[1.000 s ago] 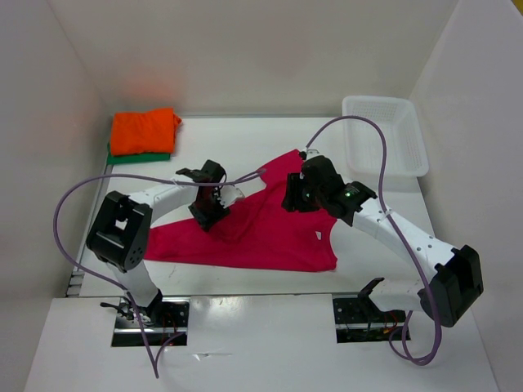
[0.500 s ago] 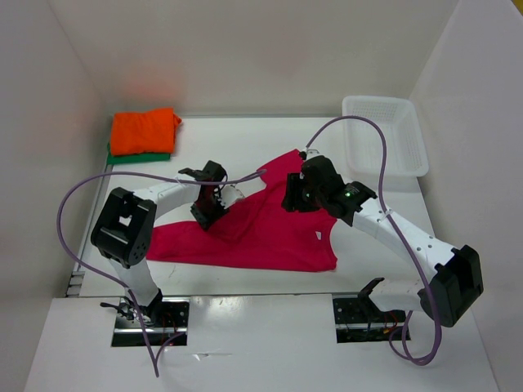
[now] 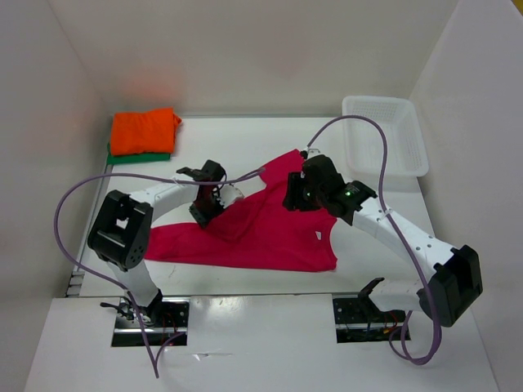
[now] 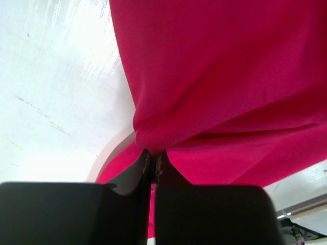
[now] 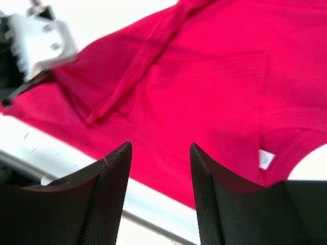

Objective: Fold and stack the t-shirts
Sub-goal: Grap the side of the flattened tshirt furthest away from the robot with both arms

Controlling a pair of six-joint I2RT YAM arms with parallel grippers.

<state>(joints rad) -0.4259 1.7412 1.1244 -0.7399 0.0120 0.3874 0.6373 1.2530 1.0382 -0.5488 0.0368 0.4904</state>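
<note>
Left hand [image 4: 154, 157] is clenched on a bunched fold of the magenta-red t-shirt [image 3: 270, 237], which lies spread on the surface [image 3: 245, 147] left of the white basket [image 3: 415, 167]. To fold cleanly, I judge it should lift that pinch only slightly and carry it straight toward the basket side without dragging the rest. Right hand [image 5: 159, 153] hovers released, angled downward, over the shirt's basket-side half, gripping nothing.

The green t-shirt [image 3: 140, 157] lies almost wholly hidden under the orange t-shirt [image 3: 145, 131], with only a strip along its near edge showing. Seen from above, the left gripper [image 3: 203, 217] and right gripper [image 3: 292, 202] cover their own jaws. The magenta t-shirt [image 4: 219, 76] runs off the left wrist view's top and right edges. Its neck label [image 5: 264, 158] is too small to read.
</note>
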